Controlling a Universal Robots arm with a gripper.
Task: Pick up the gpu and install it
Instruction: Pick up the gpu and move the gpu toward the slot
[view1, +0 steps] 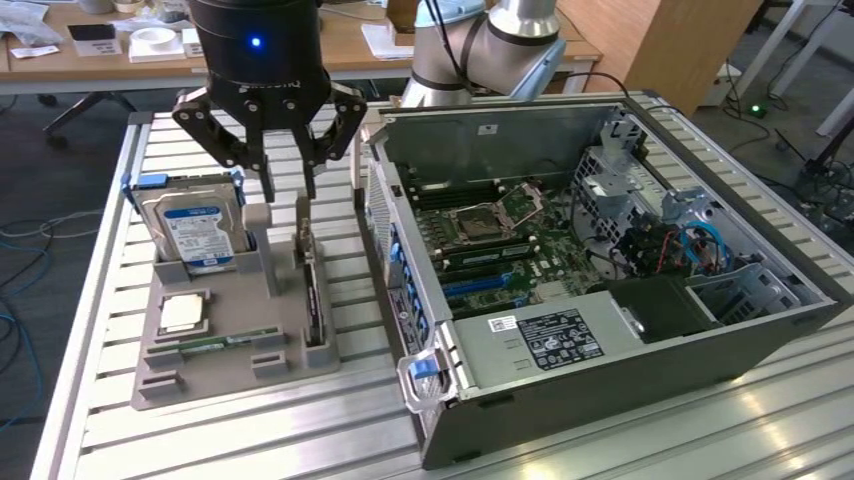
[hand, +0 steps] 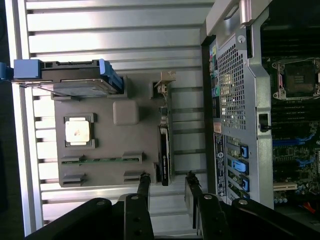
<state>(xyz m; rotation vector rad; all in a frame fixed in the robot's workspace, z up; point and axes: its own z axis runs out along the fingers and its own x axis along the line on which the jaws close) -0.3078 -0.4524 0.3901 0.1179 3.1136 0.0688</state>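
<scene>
Hovering hand: hangs above the tray, clear of it and pointing down.
Hand state: spread, nothing between the fingers; in the wrist view one finger stands on each side of the gpu's line.
Gpu: stands on its long edge in a narrow slot along the tray's case-side edge, untouched. The black face shows in the exterior view.
Bracket: pale metal piece at the gpu's end, toward the tray's drive end.
Drive: silver box with a blue-white label and blue side rails, propped upright in a holder at the tray's end opposite the stick, on the side away from the gpu.
Chip: square and pale, flat in a pocket in the tray's middle, on the drive's side.
Stick: narrow and green, lying in a slot near the tray's end away from the drive.
Case: on its side with the panel off, just beside the tray's gpu edge.
Board: inside the case, facing up.
Tabletop: ribbed aluminium, carrying the tray and the case.
</scene>
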